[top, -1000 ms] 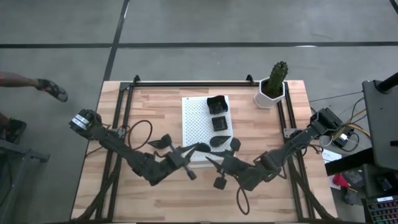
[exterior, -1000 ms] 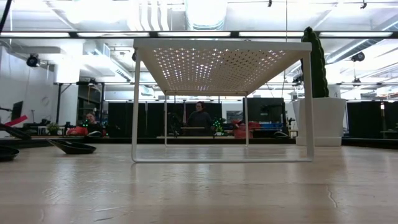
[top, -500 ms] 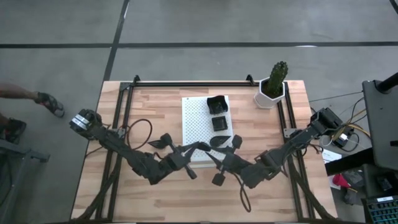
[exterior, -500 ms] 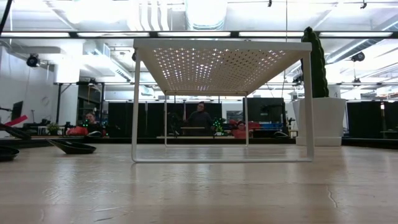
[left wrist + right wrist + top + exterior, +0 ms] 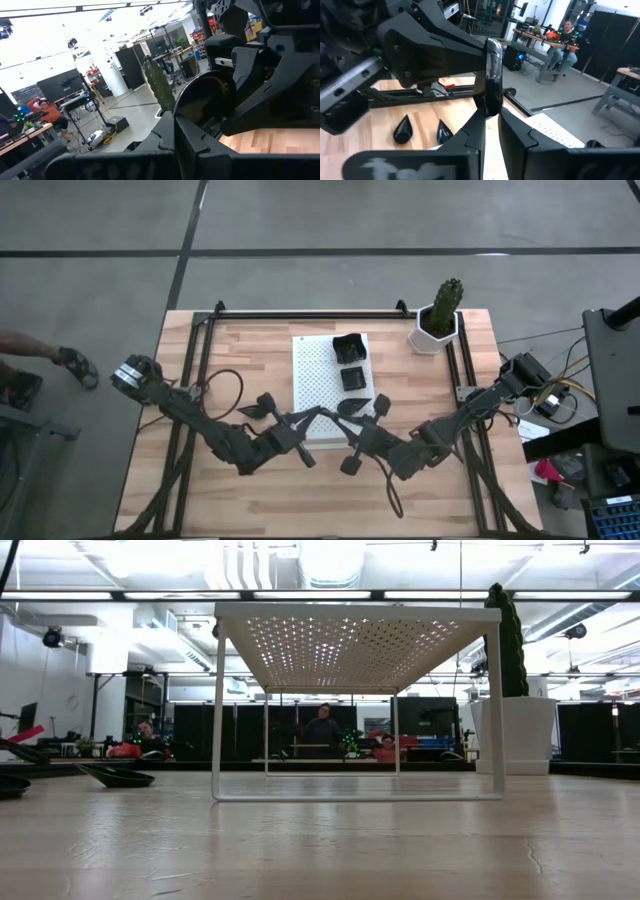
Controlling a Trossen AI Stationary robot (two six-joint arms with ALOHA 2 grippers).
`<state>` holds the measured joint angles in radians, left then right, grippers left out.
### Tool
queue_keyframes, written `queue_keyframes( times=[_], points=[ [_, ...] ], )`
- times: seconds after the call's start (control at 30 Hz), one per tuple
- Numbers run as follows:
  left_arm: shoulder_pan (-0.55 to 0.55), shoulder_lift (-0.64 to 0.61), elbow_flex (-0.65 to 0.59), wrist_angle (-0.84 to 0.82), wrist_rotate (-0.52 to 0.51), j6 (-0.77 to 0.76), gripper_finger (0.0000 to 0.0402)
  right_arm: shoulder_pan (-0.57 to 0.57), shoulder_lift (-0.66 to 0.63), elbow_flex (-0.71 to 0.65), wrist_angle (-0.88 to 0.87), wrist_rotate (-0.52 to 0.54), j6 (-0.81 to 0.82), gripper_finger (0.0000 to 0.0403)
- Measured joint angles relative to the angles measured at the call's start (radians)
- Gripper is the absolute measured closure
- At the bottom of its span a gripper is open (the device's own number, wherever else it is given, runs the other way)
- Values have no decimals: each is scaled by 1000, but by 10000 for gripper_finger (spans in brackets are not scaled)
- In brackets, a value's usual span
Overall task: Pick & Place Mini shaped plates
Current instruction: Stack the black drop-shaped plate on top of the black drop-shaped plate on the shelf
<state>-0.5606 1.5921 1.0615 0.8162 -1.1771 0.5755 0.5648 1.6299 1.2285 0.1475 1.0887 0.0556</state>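
Note:
A small dark round mini plate point(image 5: 202, 102) hangs in the air over the near edge of the white perforated board point(image 5: 318, 375), standing on edge point(image 5: 492, 75). My left gripper point(image 5: 322, 417) comes from the table's left and is shut on it. My right gripper point(image 5: 346, 427) comes from the right and is closing on it too. Two square mini plates point(image 5: 350, 362) and one leaf-shaped one point(image 5: 364, 407) lie on the board. More leaf-shaped plates point(image 5: 258, 408) lie flat on the table, left of the board. My left gripper pinches the plate's rim point(image 5: 176, 119) between its two fingers, coming about level from the table's left. The plate stands on edge, lifted clear of board and table. My right gripper has the opposite rim point(image 5: 488, 111) between its two fingers, coming about level from the table's right.
A white hexagonal pot with a cactus point(image 5: 437, 325) stands at the far right corner. The board is a raised rack on thin legs point(image 5: 217, 710). Black rails point(image 5: 200, 350) run along the table's sides. A person's foot point(image 5: 70, 362) shows on the floor at left.
My right gripper has moved a little toward the left gripper and the far edge, coming up to the plate that the left gripper holds. The left gripper has kept its place with the plate.

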Motion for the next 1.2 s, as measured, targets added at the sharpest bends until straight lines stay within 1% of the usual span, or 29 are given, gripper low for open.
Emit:
queue_keyframes(
  times=[0.2, 0.37, 0.43, 0.57, 0.6, 0.67, 0.8, 0.87, 1.0, 1.1, 1.2],
  points=[
    [0, -2, 0, 3, 45, -2, 401, 1, -5, 0, 4, 26, -38, 389],
    [0, -3, 0, 4, 69, -12, 400, 0, -31, 0, 3, 23, -62, 394],
    [0, -3, 0, 3, 96, -17, 393, 0, -43, 0, 3, 22, -74, 394],
    [-2, -2, 0, -5, 177, -39, 355, 0, -68, 5, 10, 23, -97, 395],
    [-2, 2, 0, -9, 195, -49, 343, -2, -74, 7, 18, 8, -102, 396],
    [1, 7, -5, -26, 205, -65, 317, -3, -76, 7, 13, -3, -124, 396],
    [-2, 4, -4, -26, 262, -88, 273, -1, -84, 16, -25, -9, -144, 396],
    [-3, 4, -3, -26, 265, -94, 256, 1, -94, 23, -76, -8, -140, 396],
    [-3, 4, -3, -21, 255, -80, 236, -4, -107, 40, -148, -45, -138, 395],
    [-4, 4, -3, -21, 257, -79, 231, -4, -111, 51, -157, -66, -144, 395],
    [-5, 3, -3, -26, 256, -75, 230, -6, -111, 79, -233, -70, -143, 395]
  ],
)
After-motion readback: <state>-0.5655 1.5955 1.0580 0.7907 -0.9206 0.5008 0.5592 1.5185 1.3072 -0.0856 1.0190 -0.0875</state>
